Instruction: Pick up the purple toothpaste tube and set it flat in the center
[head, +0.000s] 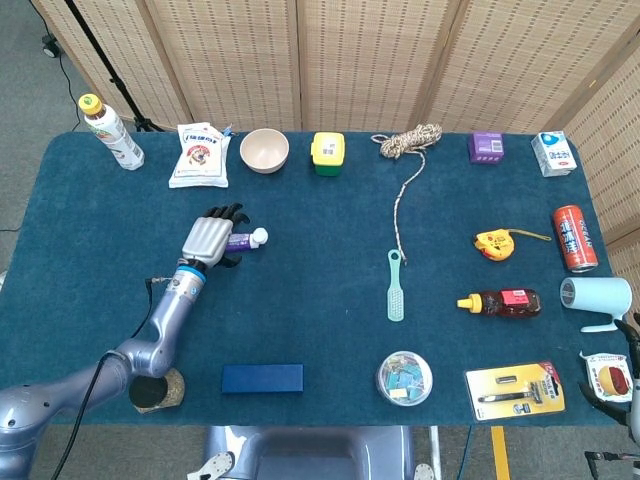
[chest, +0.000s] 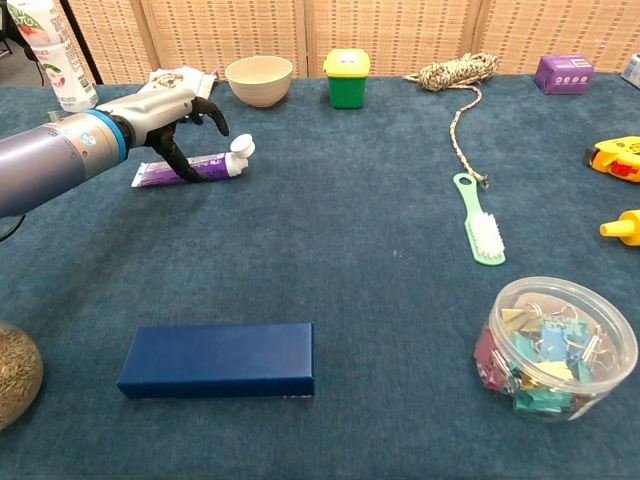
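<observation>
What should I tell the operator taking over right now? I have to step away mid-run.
Left hand: over the purple toothpaste tube, fingers open above it, only the thumb against it; no grip yet.
Right hand: only partly visible at the table's right edge, near the razor pack; its state cannot be told.
Tube: left part of the table, below the snack bag, white cap toward the centre, slightly raised at the cap end.
Done: reach to the tube.
Left: close the grasp, lift, carry right to the centre, lay it flat, release.

Bright, even overhead light, soft faint shadows, no glare — both views sharp, chest view slightly wide-angled
</observation>
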